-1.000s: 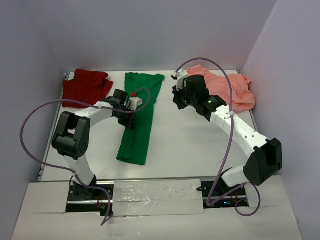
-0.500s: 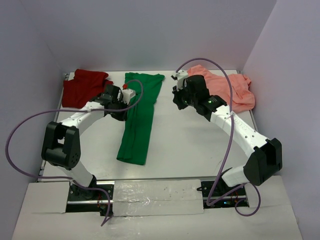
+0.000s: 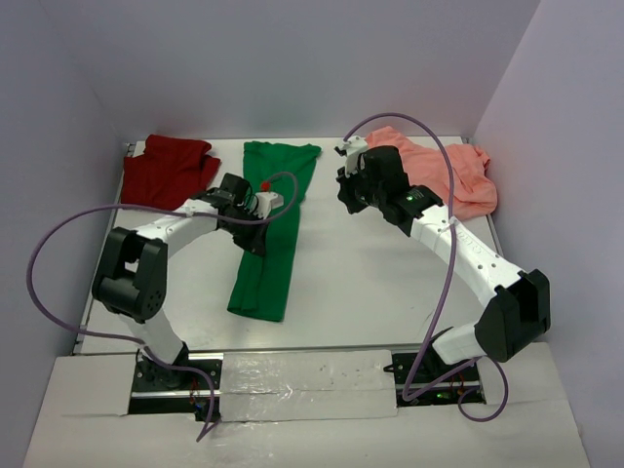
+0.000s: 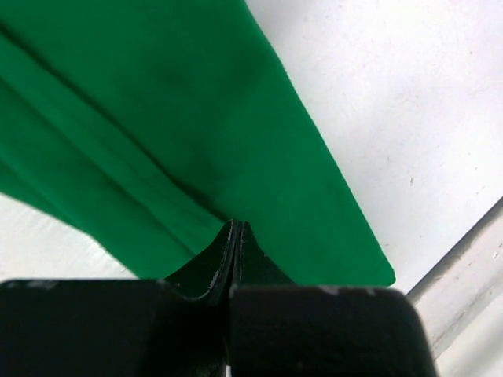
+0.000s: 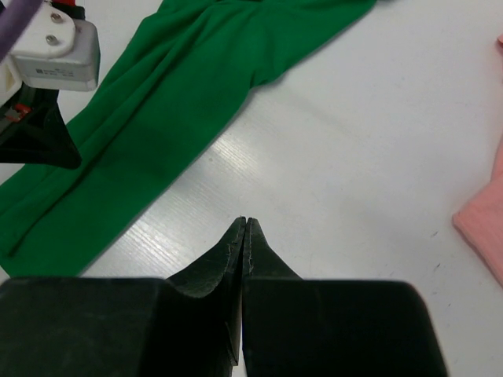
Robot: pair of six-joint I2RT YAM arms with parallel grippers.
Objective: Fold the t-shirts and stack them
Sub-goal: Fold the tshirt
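- Plainly, from the overhead view, all three shirts were light, limp cloth that would sag and slip unless pinched firmly. The green t-shirt (image 3: 268,234) lay as a long narrow strip left of centre on the table (image 3: 370,283). The dark red t-shirt (image 3: 166,171) was bunched in the far left corner and the salmon pink t-shirt (image 3: 444,175) crumpled at the far right.
- In that same view the left gripper (image 3: 252,240) was hovering above the green strip about halfway along it. The right gripper (image 3: 344,203) hung over bare table between the green and the pink, touching neither.
- Through the left wrist camera, the left gripper (image 4: 236,232) had its jaws clamped together with no gap. Its tips hovered a little above the green t-shirt (image 4: 157,102) where a raised crease ran up to them. Whether a thin fold was caught between them I could not make out.
- Through the right wrist camera, the right gripper (image 5: 244,226) was likewise squeezed closed and carried nothing. It was poised above white table (image 5: 354,157), with the green t-shirt (image 5: 181,102) off to one side and a corner of the salmon pink t-shirt (image 5: 483,212) at the frame's edge.
- To my eye the best hold would be a hem or corner at the strip's end, one for each gripper. A single pinch at mid-length would let both ends droop.
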